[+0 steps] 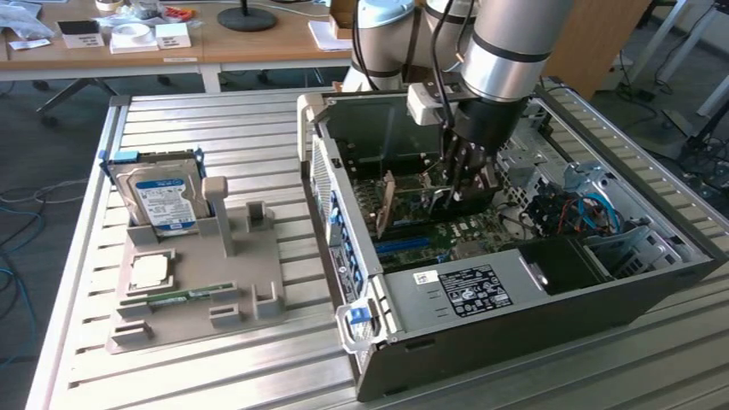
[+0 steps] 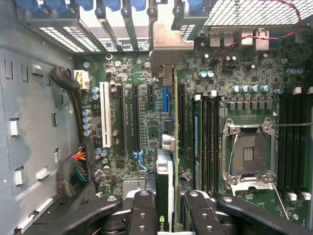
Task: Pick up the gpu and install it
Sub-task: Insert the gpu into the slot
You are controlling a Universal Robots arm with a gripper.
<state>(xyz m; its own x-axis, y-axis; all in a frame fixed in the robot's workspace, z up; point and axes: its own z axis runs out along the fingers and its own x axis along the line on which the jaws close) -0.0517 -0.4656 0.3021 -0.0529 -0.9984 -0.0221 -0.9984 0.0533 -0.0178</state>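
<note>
1. The slatted metal table (image 1: 228,120) carries everything.
2. The open computer case (image 1: 513,342) lies on its side along the table's edge at the exterior view's right. Its motherboard (image 2: 146,127) faces up.
3. The arm (image 1: 513,43) comes down from above the table's far edge. Its last link is nearly vertical and its wrist is sunk into the open case.
4. A grey holder tray (image 1: 251,256) sits near the table's edge at the exterior view's left. A hard drive (image 1: 160,201) stands upright at its far end and a memory stick (image 1: 183,296) lies flat toward its near end.
5. The gpu (image 1: 416,201) stands on its long edge inside the case, over the motherboard's expansion slots. Its silver bracket (image 2: 168,44) is toward the case's rear wall. Whether it is seated in a slot cannot be told.
6. The gripper (image 1: 462,184) points straight down. Its fingers (image 2: 142,215) are clenched on both faces of the gpu's upper edge.
</note>
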